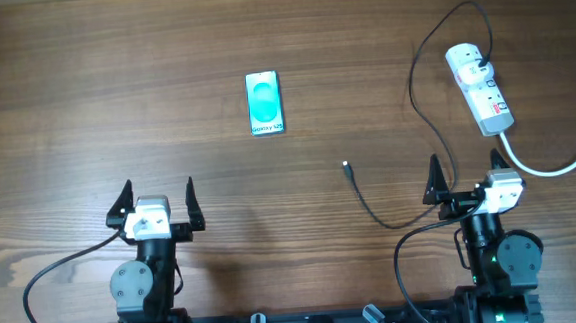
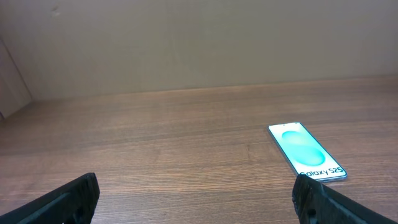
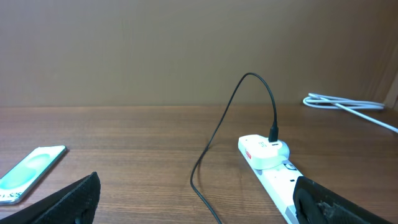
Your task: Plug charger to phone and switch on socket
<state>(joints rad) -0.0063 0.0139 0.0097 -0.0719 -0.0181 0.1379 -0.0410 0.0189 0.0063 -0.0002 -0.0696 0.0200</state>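
Wide apart stand both the left jaws and the right jaws, each pair holding nothing, at the near edge of the wooden table [image 1: 64,95]. The charger [image 3: 250,74] has its cable running just beside the right jaws. From there it curls to the left, ending in the connector tip [image 1: 345,165], which lies loose on the table, left of the socket [image 1: 481,90] and nearer the arms. Farther out, the cable arcs up and over into the white plug [image 3: 264,149], seated in the socket's far outlet. The phone [image 1: 264,103] lies flat, screen up, well to the left of the socket, apart from the connector tip. A thick white cord [image 1: 559,170] leaves the socket's near end and loops right. Beyond the socket lies another white cable [image 3: 342,102].
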